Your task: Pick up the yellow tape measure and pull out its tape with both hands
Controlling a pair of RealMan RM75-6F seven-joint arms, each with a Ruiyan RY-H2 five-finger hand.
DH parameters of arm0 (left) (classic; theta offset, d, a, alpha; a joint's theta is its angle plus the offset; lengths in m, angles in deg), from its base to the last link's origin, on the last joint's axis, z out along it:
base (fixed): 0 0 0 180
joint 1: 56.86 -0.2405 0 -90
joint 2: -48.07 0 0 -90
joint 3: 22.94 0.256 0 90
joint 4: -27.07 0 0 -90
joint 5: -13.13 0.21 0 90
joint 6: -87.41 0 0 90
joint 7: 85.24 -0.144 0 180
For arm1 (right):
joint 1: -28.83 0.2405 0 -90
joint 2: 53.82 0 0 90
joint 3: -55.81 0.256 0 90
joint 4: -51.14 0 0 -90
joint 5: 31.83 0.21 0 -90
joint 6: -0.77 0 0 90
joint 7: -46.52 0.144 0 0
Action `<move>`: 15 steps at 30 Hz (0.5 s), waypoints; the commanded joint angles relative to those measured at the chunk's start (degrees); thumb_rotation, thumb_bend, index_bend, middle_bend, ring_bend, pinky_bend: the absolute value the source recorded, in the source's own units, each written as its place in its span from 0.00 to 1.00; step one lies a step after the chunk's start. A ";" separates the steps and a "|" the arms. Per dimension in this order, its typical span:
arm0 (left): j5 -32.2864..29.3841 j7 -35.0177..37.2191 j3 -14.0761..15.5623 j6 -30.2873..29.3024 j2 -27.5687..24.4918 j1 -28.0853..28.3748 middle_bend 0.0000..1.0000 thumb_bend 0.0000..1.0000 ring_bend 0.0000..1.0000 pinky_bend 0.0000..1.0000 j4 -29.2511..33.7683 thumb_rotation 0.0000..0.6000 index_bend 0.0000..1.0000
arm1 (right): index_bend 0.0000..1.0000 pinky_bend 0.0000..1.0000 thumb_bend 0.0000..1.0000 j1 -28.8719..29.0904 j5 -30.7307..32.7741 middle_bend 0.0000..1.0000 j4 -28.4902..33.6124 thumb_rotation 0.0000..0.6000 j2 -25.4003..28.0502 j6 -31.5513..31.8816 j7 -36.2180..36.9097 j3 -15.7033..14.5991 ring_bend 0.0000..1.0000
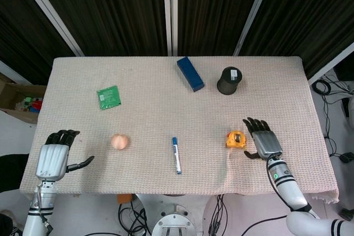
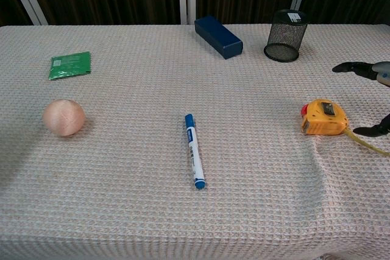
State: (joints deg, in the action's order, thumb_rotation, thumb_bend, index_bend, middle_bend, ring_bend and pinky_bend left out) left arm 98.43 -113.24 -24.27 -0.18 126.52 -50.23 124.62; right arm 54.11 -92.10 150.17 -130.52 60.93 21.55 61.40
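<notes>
The yellow tape measure (image 1: 235, 139) (image 2: 323, 117) lies on the cloth at the right front, with a short length of yellow tape (image 2: 368, 142) trailing off to the right. My right hand (image 1: 262, 138) is open, fingers spread, just to the right of the case and apart from it. In the chest view only the fingertips (image 2: 350, 67) of that hand show at the right edge. My left hand (image 1: 56, 154) hovers open at the front left corner, holding nothing; the chest view does not show it.
On the beige cloth table (image 1: 149, 98) lie a blue marker (image 1: 176, 155), a pink ball (image 1: 119, 141) and a green packet (image 1: 109, 97). A blue box (image 1: 190, 73) and a black mesh cup (image 1: 229, 80) stand at the back.
</notes>
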 commanded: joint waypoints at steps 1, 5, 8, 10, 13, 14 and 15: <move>-0.03 0.18 0.11 0.16 -0.04 -0.09 0.25 0.00 0.20 0.26 0.02 0.00 0.25 | 0.00 0.00 0.18 0.82 0.29 0.07 -0.83 1.00 -1.24 -0.15 -0.92 -0.11 0.00; 0.13 0.72 0.21 0.54 -0.34 -0.08 0.25 0.00 0.20 0.26 -0.02 0.05 0.25 | 0.00 0.00 0.18 1.94 0.80 0.11 -2.29 1.00 -3.80 0.25 -2.30 0.26 0.01; 0.25 0.94 0.15 0.40 -0.37 -0.19 0.25 0.00 0.20 0.26 -0.03 0.06 0.25 | 0.01 0.04 0.18 2.79 2.08 0.15 -3.12 1.00 -5.18 0.39 -4.52 0.32 0.06; 0.27 1.20 0.11 0.42 -0.34 -0.24 0.25 0.00 0.20 0.26 -0.16 0.06 0.25 | 0.03 0.08 0.18 3.46 3.94 0.18 -3.24 1.00 -5.96 0.23 -6.07 0.56 0.08; 0.15 1.33 0.07 0.65 -0.31 -0.24 0.25 0.00 0.20 0.26 -0.40 0.05 0.25 | 0.11 0.15 0.18 4.21 6.06 0.23 -3.44 1.00 -6.85 0.63 -8.02 0.85 0.14; 0.07 1.41 0.02 0.78 -0.31 -0.21 0.25 0.00 0.20 0.26 -0.45 0.06 0.25 | 0.13 0.16 0.18 4.48 6.70 0.24 -3.56 1.00 -7.24 0.80 -8.59 0.95 0.14; 0.02 1.46 -0.04 0.84 -0.33 -0.19 0.25 0.00 0.20 0.26 -0.48 0.05 0.25 | 0.15 0.17 0.18 4.67 7.14 0.24 -3.60 1.00 -7.49 0.81 -8.82 1.03 0.15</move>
State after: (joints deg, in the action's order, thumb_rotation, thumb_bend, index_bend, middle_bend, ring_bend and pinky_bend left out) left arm 98.47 -111.80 -24.29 0.64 126.20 -50.43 124.16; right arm 58.36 -85.54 146.78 -137.51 61.55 13.22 62.24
